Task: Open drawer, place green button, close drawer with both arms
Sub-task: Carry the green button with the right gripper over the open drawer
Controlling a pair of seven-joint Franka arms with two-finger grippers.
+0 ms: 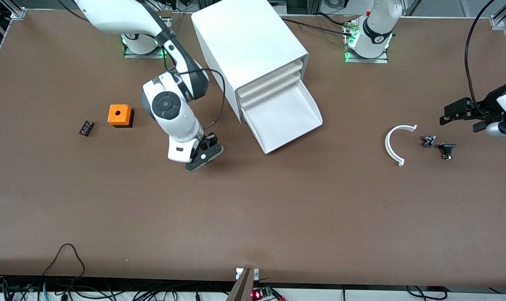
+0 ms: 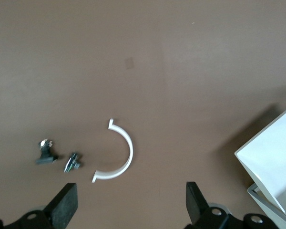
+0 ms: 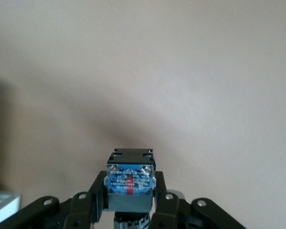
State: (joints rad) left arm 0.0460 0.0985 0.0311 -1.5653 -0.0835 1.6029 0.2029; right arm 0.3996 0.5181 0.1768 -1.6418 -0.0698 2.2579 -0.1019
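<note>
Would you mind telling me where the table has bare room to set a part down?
The widest bare stretch runs along the table edge nearest the front camera. Another lies between the open drawer and the white arc. It is crowded by the arc, where two small parts lie under the left gripper.

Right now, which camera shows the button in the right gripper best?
The right wrist view: the button fills the space between the right gripper's fingers, bluish end up. The front view shows only the gripper hiding it. The left wrist view doesn't show it.
</note>
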